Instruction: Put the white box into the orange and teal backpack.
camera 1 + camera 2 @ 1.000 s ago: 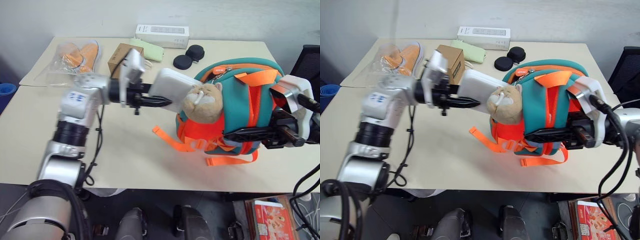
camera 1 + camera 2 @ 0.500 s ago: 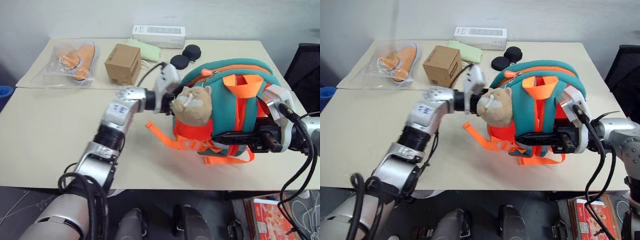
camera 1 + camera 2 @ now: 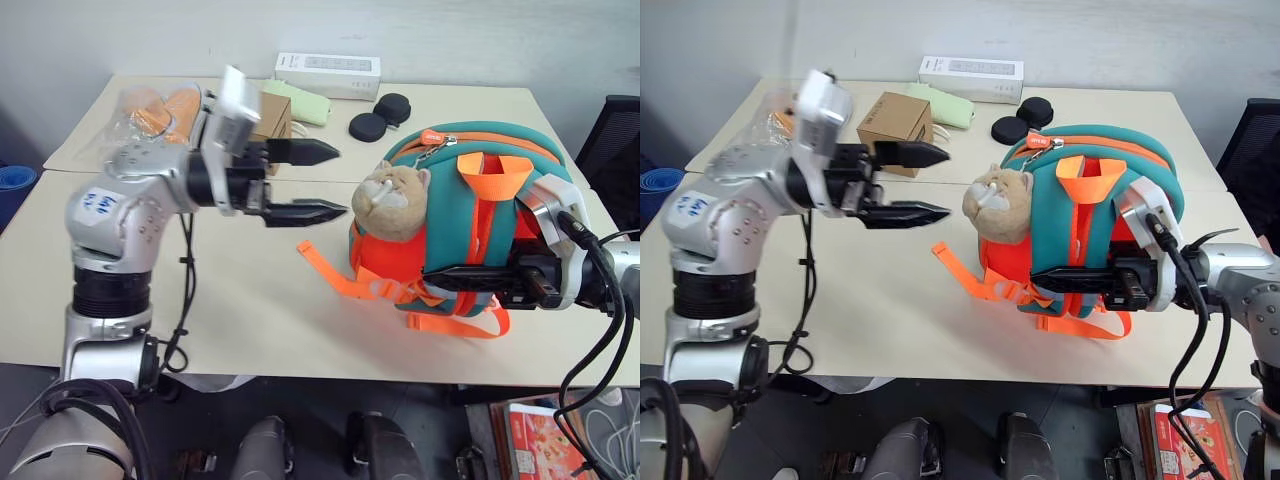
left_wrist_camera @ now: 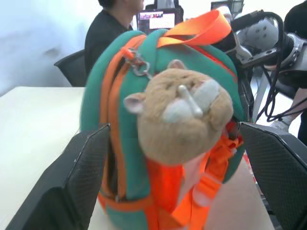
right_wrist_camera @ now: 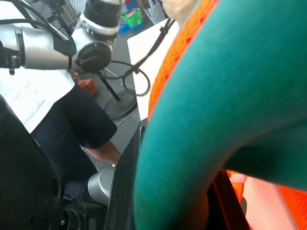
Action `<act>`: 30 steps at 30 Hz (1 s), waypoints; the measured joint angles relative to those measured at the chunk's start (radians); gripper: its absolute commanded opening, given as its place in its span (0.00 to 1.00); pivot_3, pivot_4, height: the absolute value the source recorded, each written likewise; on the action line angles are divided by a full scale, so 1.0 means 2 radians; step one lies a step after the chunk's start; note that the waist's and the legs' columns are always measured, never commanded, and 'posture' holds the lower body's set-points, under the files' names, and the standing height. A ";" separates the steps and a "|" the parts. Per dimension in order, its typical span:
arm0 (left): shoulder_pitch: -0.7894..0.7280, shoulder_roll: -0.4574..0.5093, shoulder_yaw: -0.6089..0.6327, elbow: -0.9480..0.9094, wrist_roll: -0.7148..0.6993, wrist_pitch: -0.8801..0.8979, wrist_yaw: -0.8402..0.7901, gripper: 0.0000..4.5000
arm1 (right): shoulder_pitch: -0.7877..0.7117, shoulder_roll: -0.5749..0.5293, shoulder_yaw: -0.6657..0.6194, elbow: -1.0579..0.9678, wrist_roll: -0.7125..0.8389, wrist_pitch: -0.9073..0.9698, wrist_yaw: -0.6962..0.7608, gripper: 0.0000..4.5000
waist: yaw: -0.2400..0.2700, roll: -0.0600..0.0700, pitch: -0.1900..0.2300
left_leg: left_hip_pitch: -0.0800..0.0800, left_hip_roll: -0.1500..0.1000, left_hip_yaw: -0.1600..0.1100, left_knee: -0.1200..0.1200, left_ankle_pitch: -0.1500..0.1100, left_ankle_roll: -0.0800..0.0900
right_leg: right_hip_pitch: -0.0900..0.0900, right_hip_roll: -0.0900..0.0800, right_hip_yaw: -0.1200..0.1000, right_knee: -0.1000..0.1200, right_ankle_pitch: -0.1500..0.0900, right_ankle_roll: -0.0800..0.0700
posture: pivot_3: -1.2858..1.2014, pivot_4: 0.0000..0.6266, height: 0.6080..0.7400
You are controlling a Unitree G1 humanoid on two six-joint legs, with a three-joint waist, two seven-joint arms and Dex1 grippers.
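- beige tabletops (image 3: 250, 310) fill most of what we see, two of them pushed together in front of a pale wall.
- on the right side of the near table we see the orange and teal backpack (image 3: 460, 215) standing upright, with a tan plush animal (image 3: 392, 200) hanging on its left face and orange straps (image 3: 335, 275) trailing onto the table.
- we cannot make out the white box anywhere on the table; whether it sits inside the backpack we cannot tell.
- our left gripper (image 3: 325, 182) hangs in the air just left of the plush animal, its two black fingers spread wide with nothing between them.
- in the left wrist view the backpack stands straight ahead between the spread fingers (image 4: 72, 191).
- our right gripper (image 3: 470, 275) reaches across the near face of the backpack from the right, fingers closed together; in the right wrist view the bag's teal fabric lies pressed right against them.
- along the far edge we see a brown cardboard cube (image 3: 895, 120), a long white carton (image 3: 327, 75), a pale green pouch (image 3: 300, 102), two black round discs (image 3: 378, 115) and a clear bag of orange things (image 3: 150, 115).
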 measured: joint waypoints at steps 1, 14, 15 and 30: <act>0.001 -0.011 -0.013 -0.005 0.007 -0.003 0.010 1.00 | -0.001 0.000 0.000 0.000 0.001 0.000 -0.001 0.00 | 0.000 0.000 0.000 | 0.000 0.000 0.000 0.000 0.000 0.000 | 0.000 0.000 0.000 0.000 0.000 0.000 | 0.52 0.24 1.00; 0.005 -0.074 -0.064 0.014 0.060 -0.046 0.080 0.67 | 0.016 0.000 -0.009 -0.014 0.028 0.003 -0.031 0.00 | 0.002 0.000 0.000 | 0.000 0.000 0.000 0.000 0.000 0.000 | 0.000 0.000 0.000 0.000 0.000 0.000 | 0.52 0.24 1.00; 0.006 -0.072 -0.061 0.014 0.058 -0.046 0.079 0.61 | 0.020 0.000 -0.014 -0.014 0.028 0.003 -0.032 0.00 | 0.002 0.000 0.000 | 0.000 0.000 0.000 0.000 0.000 0.000 | 0.000 0.000 0.000 0.000 0.000 0.000 | 0.52 0.24 1.00; -0.007 0.048 -0.032 0.132 0.083 -0.120 0.010 0.20 | 0.067 -0.002 -0.034 -0.010 0.017 -0.011 -0.040 0.00 | -0.002 0.000 0.000 | 0.000 0.000 0.000 0.000 0.000 0.000 | -0.001 0.001 -0.001 0.000 0.000 0.000 | 0.52 0.24 1.00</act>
